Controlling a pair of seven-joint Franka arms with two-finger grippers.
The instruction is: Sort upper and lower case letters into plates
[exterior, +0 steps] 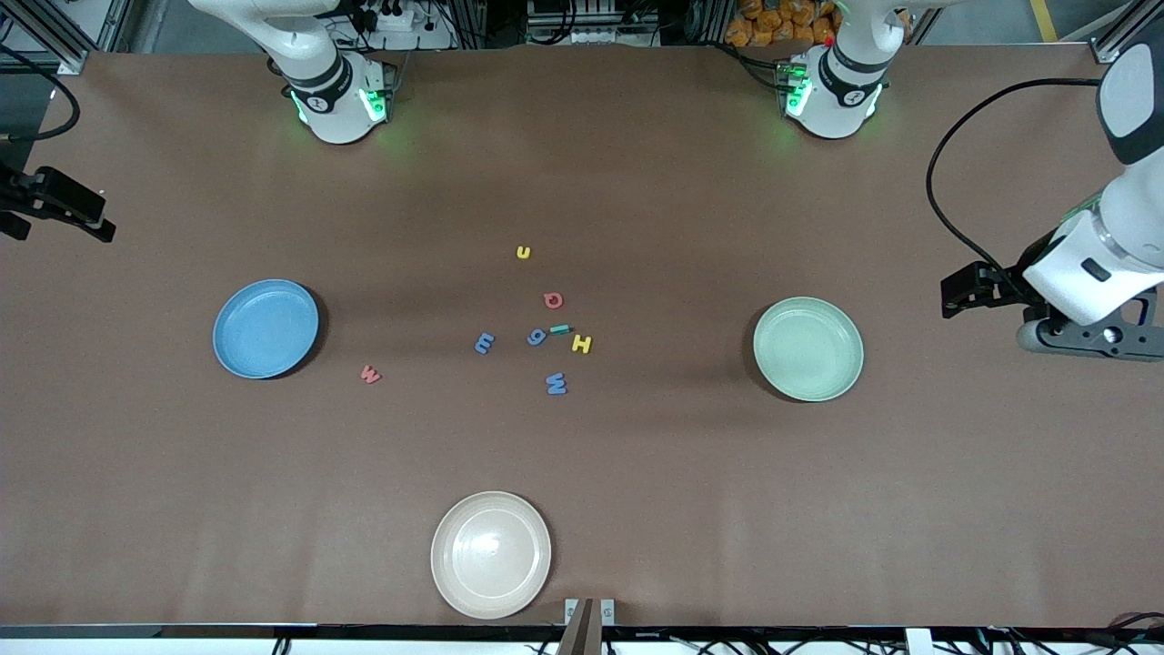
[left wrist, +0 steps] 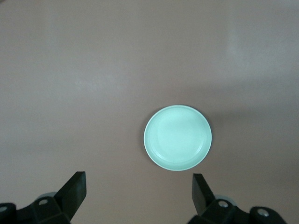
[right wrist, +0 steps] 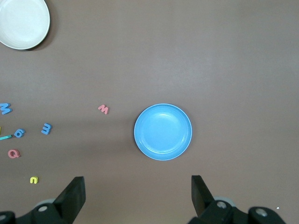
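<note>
Tool status: right tool (right wrist: 138,193) stands wide and empty, parked high at the right arm's end of the table; the left tool (left wrist: 139,191) is equally wide and empty at the left arm's end. Both arms wait.

Going across the front view: sky blue plate (exterior: 265,328) at 9 o'clock, bare; red letter (exterior: 369,374) just beside it; blue letter (exterior: 485,343), yellow letter (exterior: 523,252), red Q (exterior: 553,299), blue 6-shape (exterior: 536,337) touching a teal piece (exterior: 559,328), yellow H (exterior: 582,344), blue W (exterior: 556,384) clustered at centre; mint plate (exterior: 807,348) at 3 o'clock, bare. Cream plate (exterior: 491,554) at 6 o'clock (not for sorting).

Nothing sorted yet. Advice: start with the lone red letter, descend vertically, pinch across its narrow width.
</note>
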